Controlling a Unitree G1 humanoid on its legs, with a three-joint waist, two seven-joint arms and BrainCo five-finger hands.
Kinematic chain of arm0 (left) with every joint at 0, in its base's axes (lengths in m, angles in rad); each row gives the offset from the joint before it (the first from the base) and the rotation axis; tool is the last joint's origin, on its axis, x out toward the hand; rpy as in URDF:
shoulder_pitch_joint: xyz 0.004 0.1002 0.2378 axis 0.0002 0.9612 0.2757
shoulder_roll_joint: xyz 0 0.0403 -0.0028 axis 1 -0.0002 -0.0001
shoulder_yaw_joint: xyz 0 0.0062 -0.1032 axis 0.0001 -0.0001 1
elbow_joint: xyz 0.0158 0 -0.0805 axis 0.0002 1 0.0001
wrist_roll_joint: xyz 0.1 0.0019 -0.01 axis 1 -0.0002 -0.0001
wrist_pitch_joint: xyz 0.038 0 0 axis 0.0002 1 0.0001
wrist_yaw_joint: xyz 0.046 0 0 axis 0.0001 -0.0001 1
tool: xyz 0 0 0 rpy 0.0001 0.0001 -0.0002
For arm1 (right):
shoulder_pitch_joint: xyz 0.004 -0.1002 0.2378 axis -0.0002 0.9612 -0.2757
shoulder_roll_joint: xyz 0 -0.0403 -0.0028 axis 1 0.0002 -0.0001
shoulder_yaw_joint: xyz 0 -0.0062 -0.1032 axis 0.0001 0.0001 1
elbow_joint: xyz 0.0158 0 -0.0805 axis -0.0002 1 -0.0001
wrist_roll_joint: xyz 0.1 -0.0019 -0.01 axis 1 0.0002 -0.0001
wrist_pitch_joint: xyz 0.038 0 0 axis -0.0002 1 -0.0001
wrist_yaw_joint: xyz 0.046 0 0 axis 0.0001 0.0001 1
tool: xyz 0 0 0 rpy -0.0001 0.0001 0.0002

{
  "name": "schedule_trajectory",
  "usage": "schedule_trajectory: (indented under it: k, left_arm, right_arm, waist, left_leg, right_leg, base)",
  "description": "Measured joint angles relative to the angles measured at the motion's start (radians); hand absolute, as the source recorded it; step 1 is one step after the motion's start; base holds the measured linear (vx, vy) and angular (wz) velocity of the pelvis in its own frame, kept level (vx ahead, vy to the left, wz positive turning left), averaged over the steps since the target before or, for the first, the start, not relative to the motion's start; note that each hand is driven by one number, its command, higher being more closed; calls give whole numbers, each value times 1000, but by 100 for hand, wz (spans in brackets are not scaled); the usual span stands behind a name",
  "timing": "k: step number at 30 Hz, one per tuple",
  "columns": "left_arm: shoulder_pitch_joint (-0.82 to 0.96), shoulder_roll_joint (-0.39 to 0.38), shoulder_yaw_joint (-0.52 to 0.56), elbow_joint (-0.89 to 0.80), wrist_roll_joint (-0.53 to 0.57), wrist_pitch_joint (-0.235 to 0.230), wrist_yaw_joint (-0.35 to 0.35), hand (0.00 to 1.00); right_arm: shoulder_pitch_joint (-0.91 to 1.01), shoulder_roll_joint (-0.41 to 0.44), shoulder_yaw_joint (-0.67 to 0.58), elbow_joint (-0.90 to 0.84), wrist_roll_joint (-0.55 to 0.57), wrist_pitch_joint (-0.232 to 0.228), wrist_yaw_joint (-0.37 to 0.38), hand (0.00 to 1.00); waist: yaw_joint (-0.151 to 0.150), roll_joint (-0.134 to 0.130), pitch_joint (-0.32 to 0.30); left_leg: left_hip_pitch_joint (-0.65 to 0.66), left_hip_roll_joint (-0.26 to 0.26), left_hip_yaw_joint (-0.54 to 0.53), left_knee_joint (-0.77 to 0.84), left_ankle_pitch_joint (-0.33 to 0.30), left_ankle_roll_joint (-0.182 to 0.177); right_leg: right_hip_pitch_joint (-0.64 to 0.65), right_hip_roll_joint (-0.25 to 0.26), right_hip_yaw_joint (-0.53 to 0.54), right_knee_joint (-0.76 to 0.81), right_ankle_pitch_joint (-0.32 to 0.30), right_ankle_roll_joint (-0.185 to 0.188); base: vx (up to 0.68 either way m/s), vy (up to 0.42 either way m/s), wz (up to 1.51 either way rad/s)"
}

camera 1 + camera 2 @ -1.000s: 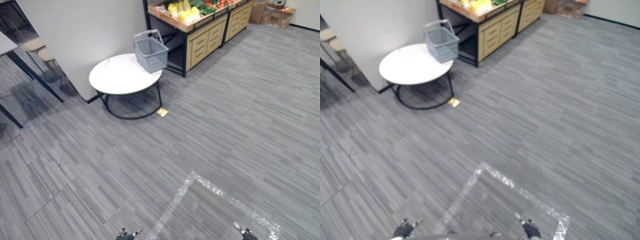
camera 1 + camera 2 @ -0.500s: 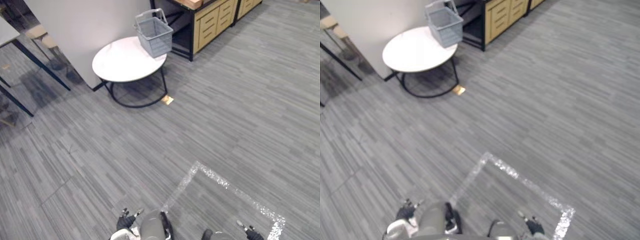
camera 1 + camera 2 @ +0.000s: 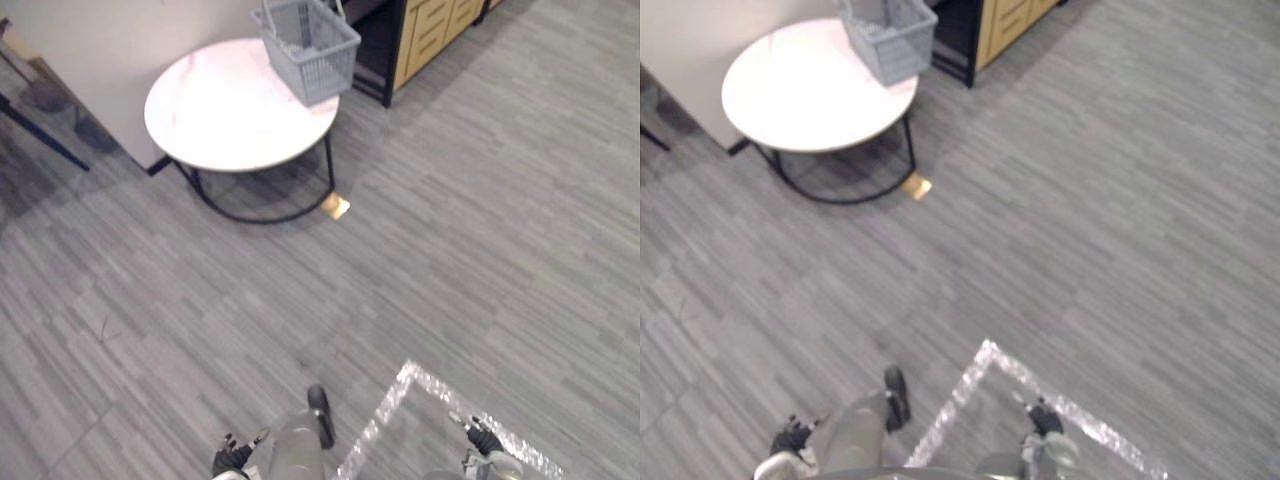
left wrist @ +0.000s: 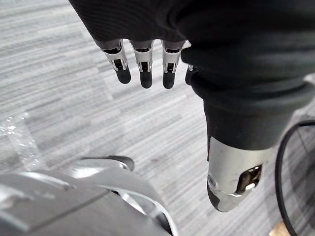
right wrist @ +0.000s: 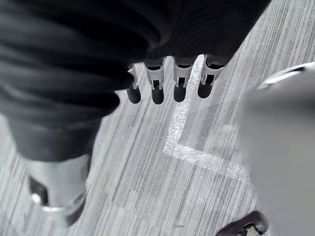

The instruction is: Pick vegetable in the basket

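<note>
A grey plastic basket [image 3: 308,42] with its handle up stands on the far right edge of a round white table [image 3: 225,115]. It looks empty from here; no vegetable lies in it that I can see. My left hand [image 3: 231,459] hangs low at the bottom of the eye views, far from the table. Its fingers [image 4: 142,69] are straight and hold nothing. My right hand [image 3: 483,440] hangs at the bottom right, its fingers [image 5: 178,83] also straight and empty over the carpet.
A wooden stand with drawers [image 3: 432,30] stands right of the table. A small yellow-brown piece [image 3: 335,206] lies on the floor by the table's black ring base. Silver tape [image 3: 395,400] marks a corner on the grey carpet. A light wall [image 3: 120,40] rises behind the table.
The whole picture has shifted: the camera moved closer to the table and tipped down, so the vegetable shelves left the top. Both hands still hang empty.
</note>
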Motion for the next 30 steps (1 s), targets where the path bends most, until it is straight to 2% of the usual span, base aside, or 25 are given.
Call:
schedule_trajectory:
  k: [2, 3, 4, 5, 6, 7, 8, 9, 10, 11, 12, 13, 14, 16, 18, 19, 20, 21, 22, 23, 25, 26, 27, 29, 30]
  left_arm:
    - [-5, -5, -5, -7, 0, 8, 0, 0]
    - [-6, -7, -9, -9, 0, 8, 0, 0]
    - [-5, -11, -11, -25, 0, 8, -1, 0]
    - [-7, -18, -10, -36, 0, 7, -4, 0]
    - [-11, -21, -9, -39, 0, 7, -6, 0]
    - [-18, -28, -7, -45, 0, 5, -14, 0]
    - [-26, -36, -6, -44, 0, 5, -18, 0]
    - [-31, -43, -4, -40, 3, 6, -20, 0]
    - [-32, -52, 2, -31, 5, 7, -21, 0]
    - [-33, -55, 14, -5, 8, 9, -21, 0]
    - [-37, -71, 26, 24, 9, 11, -20, 0]
    - [-43, -105, 52, 61, 8, 16, -20, 0]
    - [-48, -108, 50, 67, 12, 16, -20, 0]
    - [-54, -114, 48, 85, 42, 15, -21, 0]
    - [-52, -120, 46, 89, 47, 15, -21, 0]
    - [-53, -120, 45, 89, 48, 16, -22, 0]
    - [-55, -119, 45, 86, 48, 16, -20, 0]
    - [-56, -118, 48, 84, 44, 17, -21, 0]
    - [-56, -118, 48, 83, 43, 17, -18, 0]
    - [-56, -108, 48, 71, 36, 16, -20, 0]
    - [-56, -96, 49, 50, 35, 15, -20, 0]
    - [-57, -94, 47, 29, 35, 12, -22, 0]
    - [-58, -95, 44, 19, 32, 7, -22, 0]
    - [-55, -97, 29, -5, 14, 1, -22, 0]
    - [-52, -99, 29, -5, 14, -1, -22, 0]
  right_arm:
    - [5, -5, -13, -31, 0, -5, 2, 0]
    - [9, -5, -20, -42, 0, -7, 2, 0]
    - [12, -5, -40, -48, 0, -8, 2, 0]
    - [13, -9, -46, -48, 0, -8, 2, 0]
    - [16, -11, -48, -48, 0, -8, 2, 0]
    - [25, -17, -49, -48, -1, -6, 2, 0]
    - [42, -18, -66, -47, -2, -3, 2, 0]
    - [51, -16, -79, -46, -2, 2, 1, 0]
    - [66, -10, -97, -44, -2, 6, 0, 0]
    - [82, -3, -120, -39, -3, 15, -1, 0]
    - [77, -9, -128, -41, -2, 18, 0, 0]
    - [62, -20, -159, -47, -2, 17, 0, 0]
    - [53, -18, -170, -47, -2, 14, -2, 0]
    - [72, -12, -193, -45, -3, 22, 2, 0]
    - [87, -8, -187, -36, -2, 23, 1, 0]
    - [87, -15, -181, -35, -3, 23, 2, 0]
    - [93, -24, -172, -35, -4, 25, 3, 0]
    - [101, -33, -156, -36, -4, 27, 3, 0]
    - [106, -38, -136, -35, -5, 27, 2, 0]
    - [100, -52, -110, -35, -6, 27, 0, 0]
    - [87, -53, -100, -36, -6, 25, -2, 0]
    - [82, -53, -84, -36, -6, 24, -2, 0]
    - [79, -53, -80, -36, -4, 24, -2, 0]
    - [57, -52, -77, -42, 0, 22, -2, 0]
    - [53, -51, -76, -44, 0, 21, -2, 0]
  waist:
    - [-23, 2, 3]
    - [-27, 5, 5]
    - [-36, 10, 8]
    - [-49, 11, 8]
    - [-51, 11, 8]
    - [-52, 15, 9]
    - [-58, 26, 12]
    - [-61, 32, 12]
    - [-67, 33, 14]
    - [-67, 24, 19]
    - [-69, 43, 20]
    - [-62, 89, 16]
    - [-63, 91, 17]
    - [-75, 95, 15]
    - [-72, 110, -4]
    - [-75, 122, -12]
    - [-78, 129, -11]
    - [-77, 139, -7]
    - [-71, 140, -1]
    - [-65, 142, 6]
    - [-61, 127, 13]
    - [-54, 118, 14]
    - [-43, 116, 15]
    - [-18, 115, 14]
    - [-17, 115, 14]
  left_leg:
    - [159, -27, -5, -97, -9, 9]
    - [199, -29, -6, -113, -10, 10]
    - [267, -29, -9, -136, -11, 11]
    - [309, -27, -14, -142, -12, 12]
    - [324, -26, -20, -142, -14, 10]
    - [349, -17, -31, -143, -31, -6]
    - [377, -1, -34, -150, -72, -36]
    - [394, 8, -35, -162, -95, -63]
    - [432, 18, -38, -193, -139, -118]
    - [481, 17, -55, -216, -155, -141]
    - [497, 27, -57, -222, -164, -144]
    - [502, 45, -61, -227, -147, -135]
    - [510, 44, -62, -227, -123, -134]
    - [570, 80, -104, -188, -64, -144]
    - [529, 122, -145, -42, -59, -149]
    - [468, 150, -167, 82, -40, -175]
    - [359, 191, -202, 286, 42, -229]
    - [281, 238, -205, 441, 161, -226]
    - [215, 290, -191, 574, 245, -215]
    - [129, 327, -166, 752, 178, -187]
    - [34, 302, -126, 822, 65, -161]
    - [-29, 271, -98, 769, 9, -147]
    - [-55, 258, -81, 714, -8, -147]
    - [-90, 176, -38, 297, 8, -146]
    - [-83, 155, -27, 155, 37, -146]
  right_leg:
    - [-154, 44, -9, 222, -224, -28]
    - [-173, 55, -42, 231, -270, -47]
    - [-204, 71, -132, 195, -364, -113]
    - [-234, 77, -226, 100, -411, -149]
    - [-251, 83, -261, 35, -417, -159]
    - [-279, 98, -307, -128, -414, -159]
    - [-296, 118, -320, -325, -394, -137]
    - [-304, 124, -317, -424, -371, -127]
    - [-311, 120, -285, -622, -284, -109]
    - [-310, 118, -241, -695, -112, -132]
    - [-304, 141, -238, -674, -85, -166]
    - [-344, 161, -232, -580, -170, -174]
    - [-364, 157, -219, -521, -214, -179]
    - [-348, 152, -213, -345, -374, -177]
    - [-324, 175, -221, -311, -434, -182]
    - [-309, 186, -232, -318, -443, -180]
    - [-271, 204, -253, -339, -456, -186]
    - [-225, 224, -271, -379, -461, -192]
    - [-171, 254, -281, -426, -468, -197]
    - [-104, 276, -281, -477, -472, -203]
    - [4, 288, -287, -564, -473, -204]
    - [67, 294, -292, -624, -467, -195]
    - [88, 295, -293, -649, -460, -182]
    - [167, 299, -296, -735, -446, -138]
    - [184, 301, -295, -756, -441, -124]
  base:
    - [558, 150, 17]
    - [640, 120, 22]
    - [494, 15, 35]
    - [481, -21, 40]
    - [442, -102, 54]
    - [441, -165, 72]
    - [448, -193, 83]
    - [483, -237, 101]
    - [651, -364, 78]
    - [682, -379, 57]
    - [586, -317, -9]
    - [435, -214, -33]
    - [494, -288, -35]
    - [517, -358, -7]
    - [457, -280, -5]
    - [491, -297, 6]
    - [371, -234, 16]
    - [367, -164, 17]
    - [392, -95, 9]
    - [393, -70, 4]
    - [379, -69, 13]
    - [364, -59, 17]
    - [327, -25, 1]
    - [336, 39, -19]
    - [488, 138, -19]
